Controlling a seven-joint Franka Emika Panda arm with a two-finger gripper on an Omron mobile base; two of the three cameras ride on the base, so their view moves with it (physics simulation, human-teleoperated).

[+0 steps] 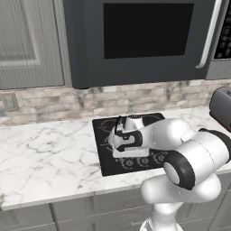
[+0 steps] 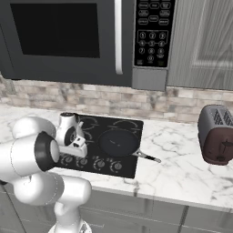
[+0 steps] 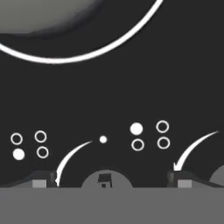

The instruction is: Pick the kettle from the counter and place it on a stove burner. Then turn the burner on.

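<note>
We see the cooktop (image 2: 132, 125) set in the counter (image 2: 182, 168), a pan (image 2: 119, 142) on it, the toaster (image 2: 217, 134) to its right, the microwave (image 2: 68, 36) above.

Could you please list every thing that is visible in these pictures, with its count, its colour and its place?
kettle: one, pale grey-white, on the cooktop, partly behind the arm.
cooktop: one, black glass with pale line circles, set in the counter.
pan: one, dark, on the cooktop's right part, handle pointing right.
knobs: a row, dark, along the cooktop's front edge.
counter: one, white marble with grey veins.
toaster: one, dark, on the counter at the right.
microwave: one, dark grey, above the cooktop.
wall outlet: one, grey, on the brick backsplash at the left.
end effector: one, dark fingertips, open, low over the cooktop's front controls.
</note>
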